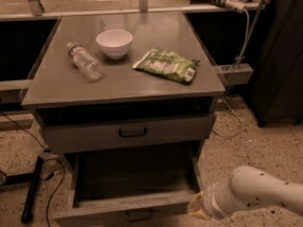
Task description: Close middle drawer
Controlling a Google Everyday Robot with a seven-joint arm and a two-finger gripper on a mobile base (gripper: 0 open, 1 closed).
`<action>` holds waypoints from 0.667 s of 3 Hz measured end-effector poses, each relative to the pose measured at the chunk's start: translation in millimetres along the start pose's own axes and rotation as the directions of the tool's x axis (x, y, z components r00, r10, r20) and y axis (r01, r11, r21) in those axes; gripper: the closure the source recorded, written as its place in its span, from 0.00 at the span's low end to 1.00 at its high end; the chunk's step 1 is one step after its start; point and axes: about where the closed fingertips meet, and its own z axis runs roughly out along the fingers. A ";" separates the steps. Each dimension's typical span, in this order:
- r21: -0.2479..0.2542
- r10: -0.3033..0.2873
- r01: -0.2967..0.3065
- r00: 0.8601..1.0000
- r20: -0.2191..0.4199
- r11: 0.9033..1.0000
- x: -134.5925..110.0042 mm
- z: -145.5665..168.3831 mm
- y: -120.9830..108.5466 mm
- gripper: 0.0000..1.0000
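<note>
The middle drawer (135, 176) of the grey cabinet is pulled far out, and its inside looks empty. Its flat front (94, 216) with a small black bar handle (138, 215) sits at the bottom edge of the view. The top drawer (128, 133) above it stands out only slightly. My white arm (258, 193) reaches in from the lower right. The gripper (198, 207) is at the arm's yellowish end, right beside the open drawer's front right corner.
On the cabinet top (57, 86) lie a clear plastic bottle (85, 61), a white bowl (114, 42) and a green snack bag (166, 64). A power strip and cable (234, 70) hang to the right. A dark cabinet (279, 56) stands at far right, and a black bar and cables (33, 188) lie on the floor at left.
</note>
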 end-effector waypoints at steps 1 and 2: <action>-0.010 -0.004 0.004 1.000 0.031 1.000 5.0 39.8 5.5 1.00; 0.022 -0.030 0.028 0.994 0.103 0.999 5.4 70.5 12.9 1.00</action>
